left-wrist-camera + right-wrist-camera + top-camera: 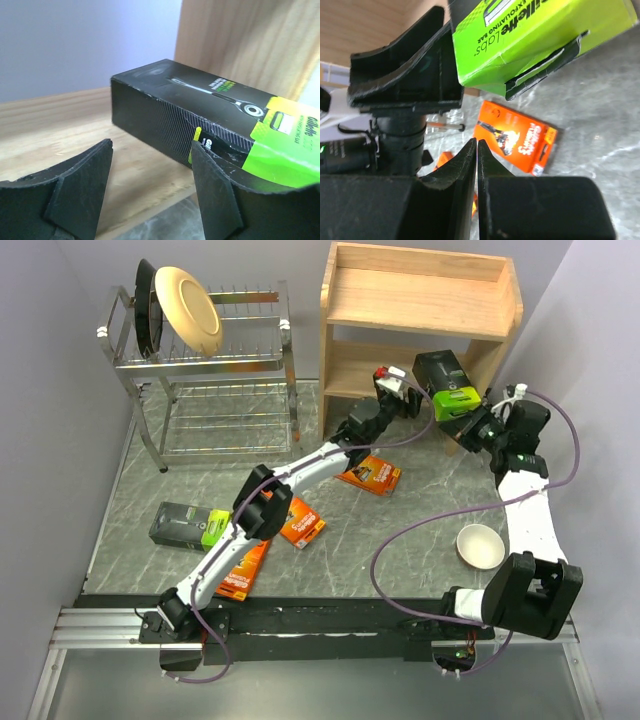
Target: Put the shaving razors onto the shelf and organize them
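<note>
One black razor pack with a lime-green end (445, 385) (200, 112) lies on the lower board of the wooden shelf (420, 300), its green end (540, 35) jutting past the front edge. My left gripper (408, 392) (151, 145) is open just in front of the pack, nothing between its fingers; the right finger (215, 190) overlaps the pack's near corner. My right gripper (472, 423) (477, 142) is shut and empty, just below the green end. On the table lie three orange packs (370, 475) (303, 523) (240, 570) and another black pack (190, 527).
A chrome dish rack (205, 370) holding plates (185, 305) stands at the back left. A white bowl (481, 545) sits on the table beside my right arm. The shelf's top tier (420, 315) shows only bare wood.
</note>
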Motion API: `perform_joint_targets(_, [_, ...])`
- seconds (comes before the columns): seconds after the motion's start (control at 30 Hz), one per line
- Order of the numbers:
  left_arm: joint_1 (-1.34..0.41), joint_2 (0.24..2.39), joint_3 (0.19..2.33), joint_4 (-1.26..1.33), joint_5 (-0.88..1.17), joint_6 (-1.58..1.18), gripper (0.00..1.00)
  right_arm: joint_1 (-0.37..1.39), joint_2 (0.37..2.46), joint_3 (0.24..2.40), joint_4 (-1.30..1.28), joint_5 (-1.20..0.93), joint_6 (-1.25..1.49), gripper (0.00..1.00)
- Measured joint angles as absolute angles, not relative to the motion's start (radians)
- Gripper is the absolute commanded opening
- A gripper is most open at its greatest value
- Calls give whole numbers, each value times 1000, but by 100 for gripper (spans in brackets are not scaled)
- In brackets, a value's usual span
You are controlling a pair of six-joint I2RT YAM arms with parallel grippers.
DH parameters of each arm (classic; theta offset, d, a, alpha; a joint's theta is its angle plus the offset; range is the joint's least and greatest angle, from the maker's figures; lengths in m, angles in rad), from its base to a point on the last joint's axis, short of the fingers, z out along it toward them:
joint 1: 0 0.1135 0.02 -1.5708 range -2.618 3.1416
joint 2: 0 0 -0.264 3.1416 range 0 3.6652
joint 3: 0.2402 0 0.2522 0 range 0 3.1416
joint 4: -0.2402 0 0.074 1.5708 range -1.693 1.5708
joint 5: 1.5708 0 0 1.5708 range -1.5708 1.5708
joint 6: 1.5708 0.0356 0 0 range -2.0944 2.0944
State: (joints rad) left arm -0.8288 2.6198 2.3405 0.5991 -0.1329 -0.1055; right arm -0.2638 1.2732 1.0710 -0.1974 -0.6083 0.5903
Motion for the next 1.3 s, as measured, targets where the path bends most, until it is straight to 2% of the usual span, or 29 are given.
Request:
perform_joint_targets(0.37, [-827,2634,2352,629,-214,-78,69,-278,1272,1046,-207,-561,547,7])
perform_joint_targets(0.57, [-798,2679,2414,656,-207,-59,74,-285,1289,1073,-239,-536,517,17])
perform_joint_targets(0.67, [-790,2648,2328,719,-194,-7,77,-312,1317,1146,-309,-535,451,28])
perform_joint_targets(0.7, [-789,2617,2268,744,-191,13,78,-327,1322,1169,-329,-532,430,36])
perform_joint_targets(0.8, [-794,2443,1960,821,-172,73,80,-366,1321,1220,-379,-522,377,44])
perform_joint_targets(0.9, [-802,2249,1671,849,-152,106,82,-387,1321,1245,-411,-515,340,49])
perform_joint_targets(0.97, [-806,2108,1501,857,-135,118,87,-387,1319,1246,-419,-513,319,53])
perform_joint_targets(1.0, [-808,2040,1436,852,-131,119,89,-387,1318,1246,-420,-512,315,59])
perform_joint_targets(1.03, [-810,1985,1391,844,-134,120,96,-387,1316,1246,-418,-508,308,63])
perform_joint_targets(1.07, [-812,1927,1359,833,-143,117,100,-386,1311,1243,-408,-503,303,71])
perform_joint_targets(1.13, [-815,1834,1343,794,-178,112,99,-386,1289,1232,-373,-482,299,78])
perform_joint_targets(1.17, [-816,1795,1343,780,-203,110,99,-386,1277,1225,-352,-477,300,86])
perform_joint_targets(1.3, [-816,1720,1376,750,-318,112,95,-386,1237,1207,-231,-452,303,87])
